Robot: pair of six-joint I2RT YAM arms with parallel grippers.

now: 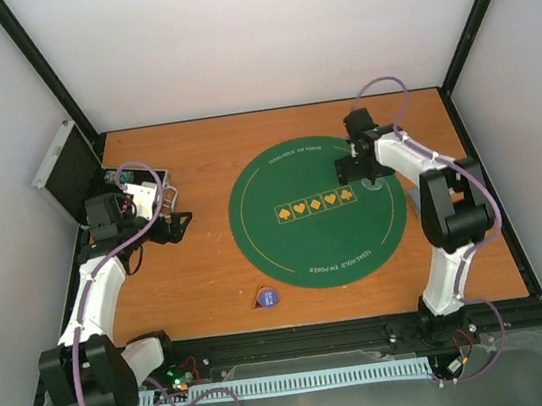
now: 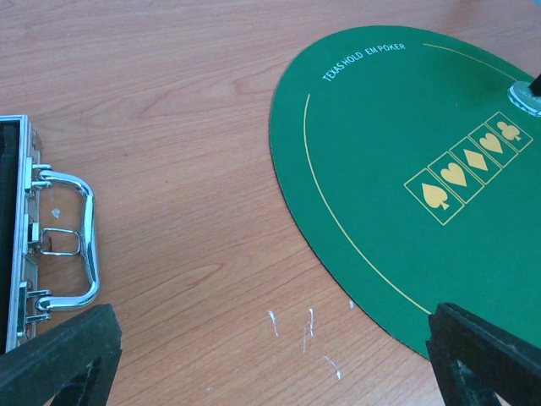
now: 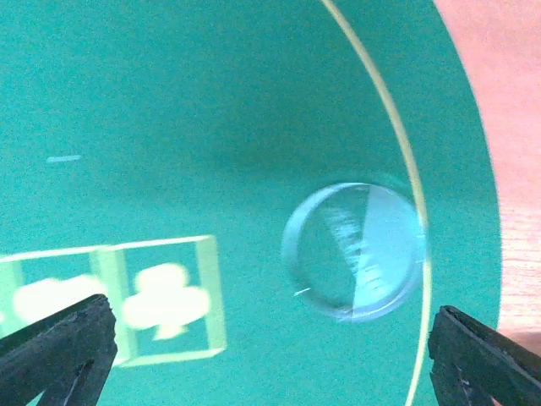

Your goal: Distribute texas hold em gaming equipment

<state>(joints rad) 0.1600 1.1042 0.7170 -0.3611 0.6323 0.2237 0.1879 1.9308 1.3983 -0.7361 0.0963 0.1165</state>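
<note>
A clear disc point(image 3: 353, 252) lies flat on the round green poker mat point(image 1: 320, 247), just right of the club box and on the yellow ring line. It also shows in the top view point(image 1: 374, 182) and the left wrist view point(image 2: 526, 98). My right gripper point(image 3: 270, 355) hovers open above the mat, and the disc lies free ahead of its jaws. A purple-blue chip with a dark red triangle point(image 1: 264, 297) lies on the wood in front of the mat. My left gripper point(image 2: 275, 364) is open and empty over bare wood between the case and the mat. No cards show clearly.
The silver case point(image 1: 66, 169) stands open at the back left, its chrome handle point(image 2: 69, 245) facing the mat. A small grey-blue thing point(image 1: 412, 205) lies at the mat's right edge, partly hidden by the right arm. White walls and black frame posts enclose the table.
</note>
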